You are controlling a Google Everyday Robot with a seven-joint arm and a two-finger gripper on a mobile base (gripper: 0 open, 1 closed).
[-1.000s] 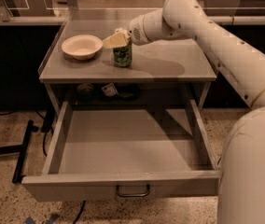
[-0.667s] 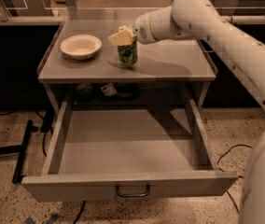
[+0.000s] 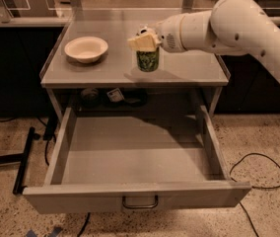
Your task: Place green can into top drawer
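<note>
Speckled terrazzo-like floor (image 3: 273, 137) lay around a grey metal cabinet, with a thin black cable (image 3: 258, 169) looping over it at the right. Above the middle of the flat grey tabletop (image 3: 189, 70), the end effector (image 3: 144, 42) showed as cream, blocky pads clamped together on the silver top of the green can (image 3: 147, 60). The can stood upright, a small cylinder with a mottled green and white wrap. Its base was at the tabletop or just above it; which one could not be told. A soft shadow fell to its left. A smooth, rounded white arm (image 3: 228, 21) reached in from the right and near side. Left of the can and well apart from it sat a shallow round cream bowl (image 3: 86, 49) with a matte finish. Below the tabletop the top drawer (image 3: 130, 154) stood pulled fully toward the near side, a wide shallow grey tray with straight walls and a flat front panel. A small metal loop handle (image 3: 140, 202) hung at the centre of that panel.
</note>
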